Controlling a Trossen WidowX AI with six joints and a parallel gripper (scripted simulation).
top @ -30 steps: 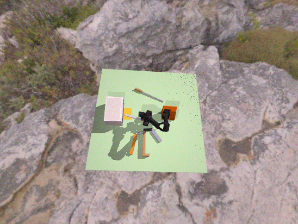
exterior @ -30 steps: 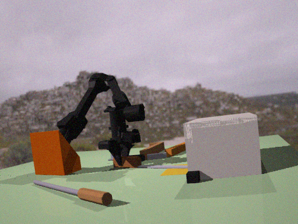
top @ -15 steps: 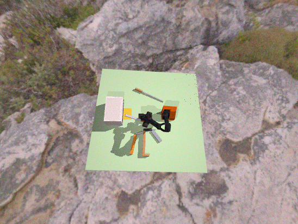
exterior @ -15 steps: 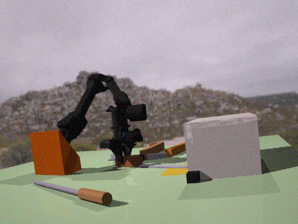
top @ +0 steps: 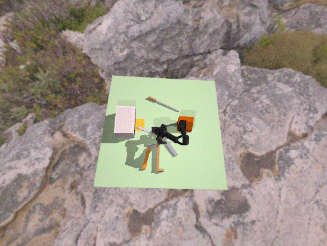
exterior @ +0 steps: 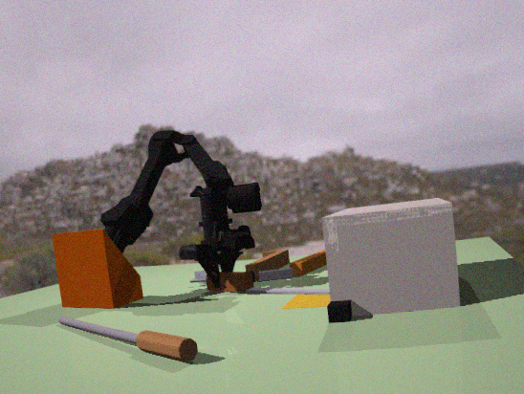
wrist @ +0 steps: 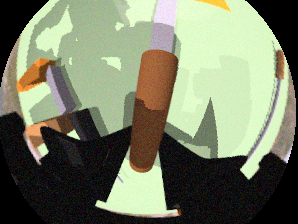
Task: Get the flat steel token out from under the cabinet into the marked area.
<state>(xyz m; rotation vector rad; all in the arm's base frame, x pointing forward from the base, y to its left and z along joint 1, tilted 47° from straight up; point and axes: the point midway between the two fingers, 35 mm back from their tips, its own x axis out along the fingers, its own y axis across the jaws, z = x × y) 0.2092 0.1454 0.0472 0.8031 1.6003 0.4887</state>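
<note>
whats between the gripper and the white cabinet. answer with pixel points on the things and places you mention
In the top view, the pale blade of the tool held by the gripper (top: pixel 158 138) (exterior: pixel 222 282) and part of the yellow marked area (top: pixel 140 123) (exterior: pixel 308 301) lie before the white cabinet (top: pixel 125 119) (exterior: pixel 392 258).

Cabinet: a pale, boxy block (top: pixel 125 119) (exterior: pixel 392 258), upright on the table (top: pixel 197 170) (exterior: pixel 268 359) (wrist: pixel 235 120)
Marked area: a flat yellow patch (top: pixel 141 123) (exterior: pixel 307 301) (wrist: pixel 216 3) by the cabinet's front
Tool: brown handle, pale grey shaft (top: pixel 143 129) (exterior: pixel 287 291) (wrist: pixel 164 35); I have its handle (exterior: pixel 237 282) (wrist: pixel 155 100) clamped in my gripper (top: pixel 159 137) (exterior: pixel 222 283) (wrist: pixel 147 131), shaft pointing cabinetward
Token: hidden from me
</note>
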